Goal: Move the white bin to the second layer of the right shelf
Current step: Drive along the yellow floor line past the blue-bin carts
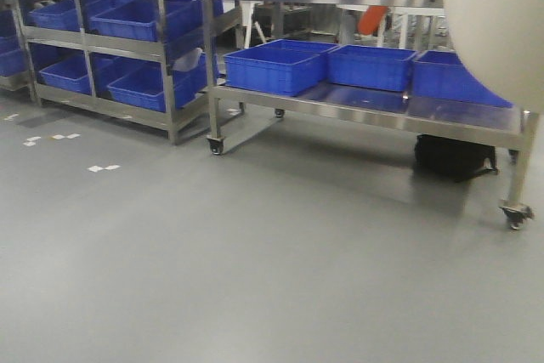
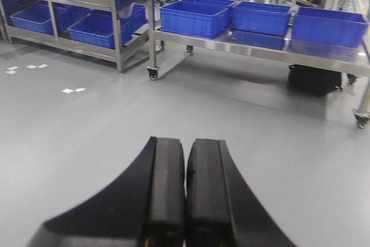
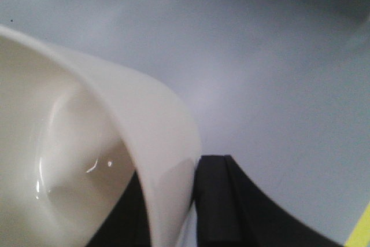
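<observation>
– What's in front of the robot from where you stand?

– Mostly bare grey floor (image 1: 255, 278). On the far side, to the right, stands a long stainless steel table on castors (image 1: 365, 115). Left of it is a stainless steel rack with sloping levels (image 1: 170, 112).

– And the blue things?

– Big blue plastic crates (image 1: 272, 70), three of them side by side on the table's low deck, more on the rack and along the top. Any print on them is too blurred to read.

– Where's the tub?

– The cream-white smooth plastic bin (image 3: 87, 160) hangs tilted above the floor at the near right. In the front view it fills the top right corner, covering the table's right end. The right gripper (image 3: 173, 212) is clenched on its wall, one black finger (image 3: 217, 201) outside and the other inside.

– The other arm?

– The left gripper (image 2: 185, 201) has its jaws pressed together with nothing between them, pointing over the floor toward the table.

– Anything smaller?

– A black bag (image 1: 455, 157) on the floor under the table's right end, and little white patches (image 1: 102, 167) on the floor at the left, too small to read.
</observation>
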{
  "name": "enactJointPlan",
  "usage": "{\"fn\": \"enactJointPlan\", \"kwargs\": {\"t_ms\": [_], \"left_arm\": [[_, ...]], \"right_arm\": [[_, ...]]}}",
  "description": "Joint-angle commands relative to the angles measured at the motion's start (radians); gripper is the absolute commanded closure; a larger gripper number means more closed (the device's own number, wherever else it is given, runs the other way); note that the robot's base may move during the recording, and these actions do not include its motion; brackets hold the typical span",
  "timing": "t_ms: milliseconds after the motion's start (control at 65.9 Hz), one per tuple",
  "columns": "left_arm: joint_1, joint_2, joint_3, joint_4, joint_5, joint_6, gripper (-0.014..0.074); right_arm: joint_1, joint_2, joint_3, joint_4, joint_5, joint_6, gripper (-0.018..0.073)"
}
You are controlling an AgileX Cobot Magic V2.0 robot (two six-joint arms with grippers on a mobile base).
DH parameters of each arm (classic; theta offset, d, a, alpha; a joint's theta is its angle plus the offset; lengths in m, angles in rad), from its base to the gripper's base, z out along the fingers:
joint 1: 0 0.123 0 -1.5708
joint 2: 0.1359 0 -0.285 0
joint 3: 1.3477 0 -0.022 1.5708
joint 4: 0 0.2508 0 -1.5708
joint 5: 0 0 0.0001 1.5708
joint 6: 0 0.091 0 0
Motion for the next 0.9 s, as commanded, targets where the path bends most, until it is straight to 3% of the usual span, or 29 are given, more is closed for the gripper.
{"fn": "enactJointPlan", "kwargs": {"t_ms": [0,880], "left_arm": [[-0.007,-0.015,0.027,-0.001,-0.090,-0.010,0.0512],[-0.007,-0.015,0.027,-0.001,-0.090,-0.010,0.0512]], "right_arm": [[-0.005,-0.001,-0.031,-0.003,-0.086,-0.005,0.0507],[-0.005,-0.001,-0.031,-0.003,-0.086,-0.005,0.0507]]}}
